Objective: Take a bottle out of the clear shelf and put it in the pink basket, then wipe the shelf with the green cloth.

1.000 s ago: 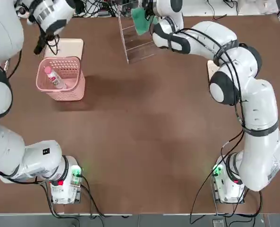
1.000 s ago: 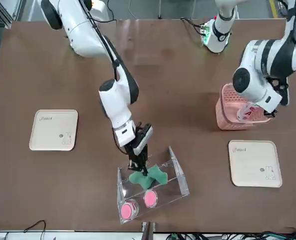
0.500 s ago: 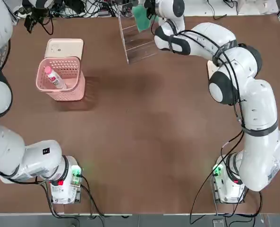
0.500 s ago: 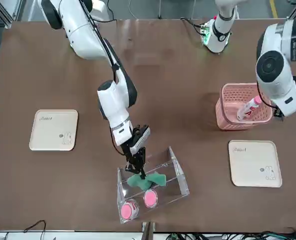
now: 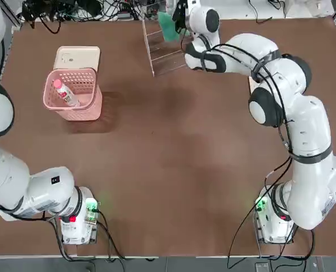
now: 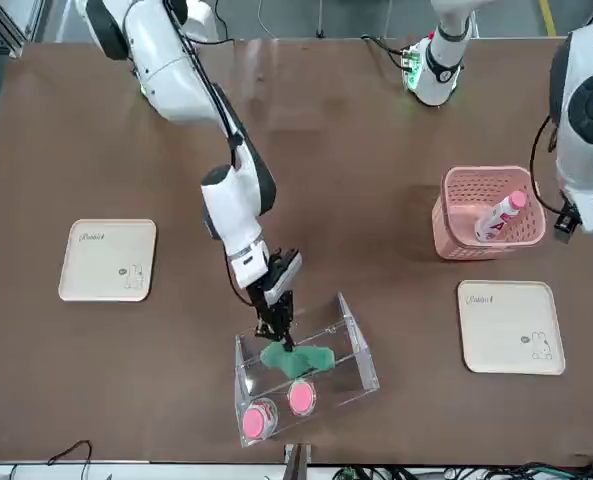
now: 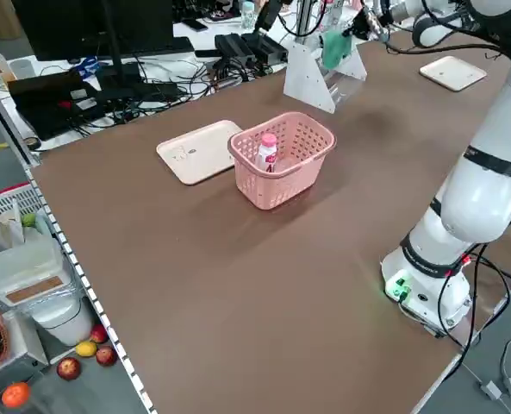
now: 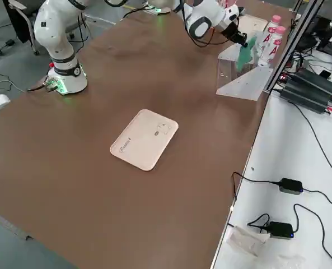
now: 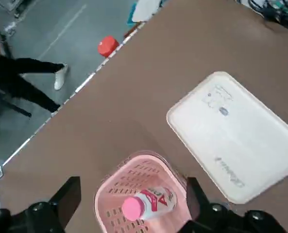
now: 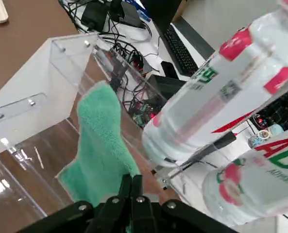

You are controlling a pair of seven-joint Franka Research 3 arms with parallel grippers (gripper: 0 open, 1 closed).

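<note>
Worktop [image 5: 173, 147]: brown, carrying the clear shelf [image 6: 306, 365] as landmark.
Green cloth [image 6: 296, 358]: pinched in right gripper [image 6: 279, 337] jaws, inside shelf for wiping.
Bottle [image 6: 500, 217]: dropped in pink basket [image 6: 488, 213], well apart from shelf.
Left gripper [image 9: 129, 208]: jaws wide, empty, above basket.

Glossy transparent acrylic shelf [image 6: 306, 365], fuzzy soft green cloth [image 6: 298, 358], lattice-holed matt plastic basket [image 6: 486, 212].

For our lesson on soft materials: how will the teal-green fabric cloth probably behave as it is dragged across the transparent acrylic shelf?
Likely floppy: the teal-green fabric cloth hangs in folds from the right hand, shut on one edge. Probably light, since that thin pinch carries it. It may bunch against the transparent acrylic shelf.
</note>
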